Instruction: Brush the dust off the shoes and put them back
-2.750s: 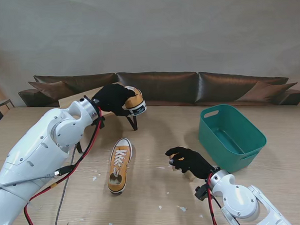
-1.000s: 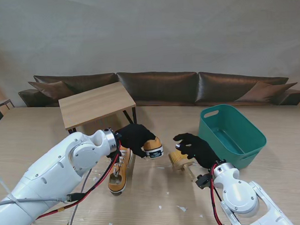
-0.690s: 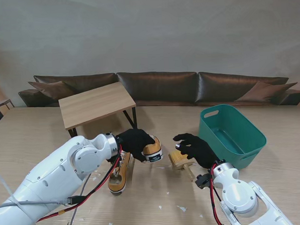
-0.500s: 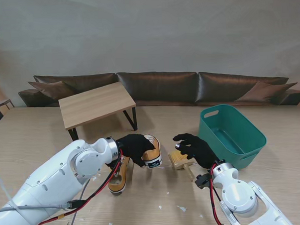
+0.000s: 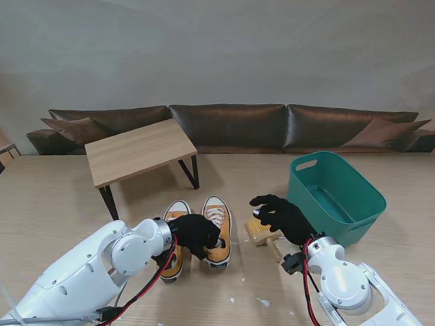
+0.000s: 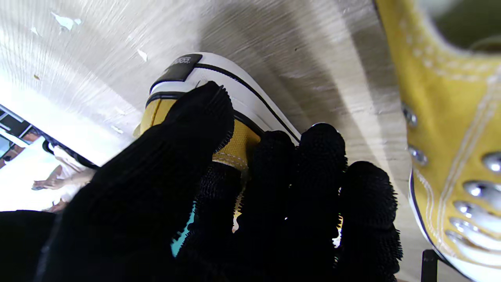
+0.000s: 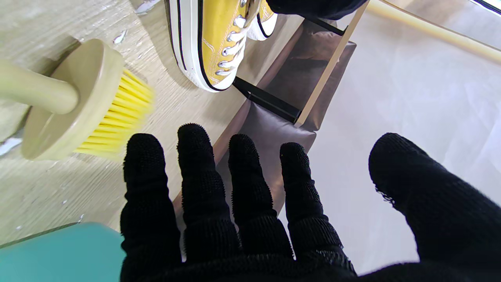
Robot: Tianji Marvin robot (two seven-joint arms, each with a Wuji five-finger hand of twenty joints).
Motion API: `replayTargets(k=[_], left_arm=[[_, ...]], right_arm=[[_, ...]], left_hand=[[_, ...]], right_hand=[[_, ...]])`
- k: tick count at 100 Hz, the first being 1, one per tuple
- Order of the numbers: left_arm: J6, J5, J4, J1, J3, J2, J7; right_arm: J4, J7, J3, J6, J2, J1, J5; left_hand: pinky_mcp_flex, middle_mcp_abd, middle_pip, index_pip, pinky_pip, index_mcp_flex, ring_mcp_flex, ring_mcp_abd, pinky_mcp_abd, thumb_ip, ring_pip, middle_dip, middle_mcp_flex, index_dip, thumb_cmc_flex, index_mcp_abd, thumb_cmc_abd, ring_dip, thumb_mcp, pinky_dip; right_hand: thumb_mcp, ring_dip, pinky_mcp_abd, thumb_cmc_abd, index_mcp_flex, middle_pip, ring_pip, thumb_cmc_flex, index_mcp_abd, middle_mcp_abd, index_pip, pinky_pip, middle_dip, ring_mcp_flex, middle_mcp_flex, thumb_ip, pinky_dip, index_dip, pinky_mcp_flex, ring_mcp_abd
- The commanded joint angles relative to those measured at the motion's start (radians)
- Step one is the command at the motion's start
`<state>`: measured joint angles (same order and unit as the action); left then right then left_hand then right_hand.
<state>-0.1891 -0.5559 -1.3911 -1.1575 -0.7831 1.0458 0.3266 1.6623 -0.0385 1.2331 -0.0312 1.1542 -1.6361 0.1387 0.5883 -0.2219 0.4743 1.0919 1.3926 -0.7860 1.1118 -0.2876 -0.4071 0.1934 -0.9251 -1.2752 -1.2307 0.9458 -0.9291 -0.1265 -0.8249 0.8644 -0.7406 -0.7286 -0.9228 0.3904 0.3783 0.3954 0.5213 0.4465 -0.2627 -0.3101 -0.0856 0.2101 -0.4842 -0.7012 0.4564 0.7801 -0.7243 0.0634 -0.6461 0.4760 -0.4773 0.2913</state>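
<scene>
Shoe [image 5: 218, 234] heel under L hand [image 5: 195, 232]

Two yellow sneakers side by side on wooden table [image 5: 46, 206], toes pointing away from me. Left hand [image 5: 195, 235] in black glove grips heel of right sneaker [image 5: 216, 222]; left sneaker [image 5: 175, 233] partly hidden behind wrist. Right hand [image 5: 281, 216], fingers spread, hovers over wooden brush [image 5: 260, 232] lying just right of sneakers. Teal basket [image 5: 336, 195] farther right. Small wooden side table [image 5: 137, 150] behind sneakers. Brown sofa [image 5: 237, 126] along wall. White scraps [image 5: 263, 302] scattered on table nearer to me.
</scene>
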Motion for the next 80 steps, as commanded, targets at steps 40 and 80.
replayTargets(k=[40,80], left_arm=[[0.024,0.010,0.001,-0.017,-0.019,-0.003,0.036],[0.004,-0.099,-0.099,-0.084,-0.130,-0.019,0.049]], right_arm=[[-0.004,0.019,-0.008,0.002,0.004,-0.001,-0.005],[-0.004,0.023,-0.011,0.001,0.003,-0.003,-0.004]], left_hand=[[-0.076,0.001,-0.046,-0.192,0.077,-0.036,-0.085,-0.028,0.004,-0.023,-0.077,0.027,0.056,-0.255,-0.042,0.011,0.116,0.020,0.039,-0.068],[-0.144,-0.049,-0.112,-0.479,0.035,-0.039,-0.175,-0.044,0.018,-0.013,-0.012,0.485,0.230,-0.313,0.047,0.021,0.129,-0.015,0.033,-0.074]], right_hand=[[0.004,0.015,0.021,-0.027,0.008,0.009,-0.014,0.024,0.002,0.017,0.000,-0.031,-0.004,0.023,-0.011,-0.003,0.016,-0.025,0.140,0.007],[0.000,0.015,0.021,-0.025,0.010,0.009,-0.015,0.022,0.001,0.019,0.000,-0.034,-0.004,0.024,-0.010,-0.003,0.019,-0.026,0.140,0.007]])
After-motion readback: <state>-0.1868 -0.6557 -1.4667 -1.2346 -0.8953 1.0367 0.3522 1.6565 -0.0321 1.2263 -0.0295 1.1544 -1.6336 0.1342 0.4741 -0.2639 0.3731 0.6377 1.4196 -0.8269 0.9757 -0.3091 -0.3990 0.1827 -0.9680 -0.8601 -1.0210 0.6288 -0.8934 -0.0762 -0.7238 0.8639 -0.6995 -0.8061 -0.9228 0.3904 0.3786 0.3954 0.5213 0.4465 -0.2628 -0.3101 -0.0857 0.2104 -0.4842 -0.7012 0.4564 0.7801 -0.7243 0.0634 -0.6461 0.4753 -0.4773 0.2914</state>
